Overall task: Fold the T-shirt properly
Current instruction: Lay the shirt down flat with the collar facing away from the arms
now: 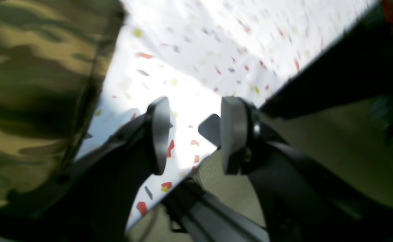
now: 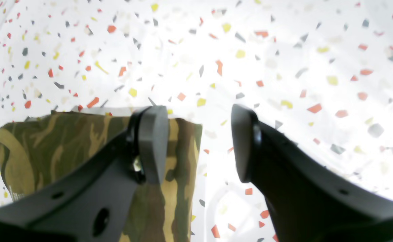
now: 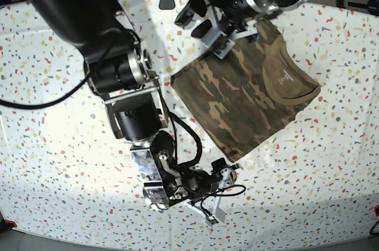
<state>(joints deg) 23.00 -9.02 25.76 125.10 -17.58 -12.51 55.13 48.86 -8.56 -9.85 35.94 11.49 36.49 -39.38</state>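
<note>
Two arms over a white speckled table (image 3: pixel 331 162), neither holding anything. Camouflage T-shirt (image 3: pixel 249 94) lying flat at centre-right, already folded into a compact rectangle, tan collar band facing up. Left gripper (image 1: pixel 189 134) beside the shirt's far edge, jaws apart and empty. Right gripper (image 2: pixel 200 144) near the shirt's lower corner, jaws likewise apart and empty. Likely soft, light, limp cloth, prone to sagging and slipping unfolded; best pinched at a corner or along a folded edge, through all layers.
</note>
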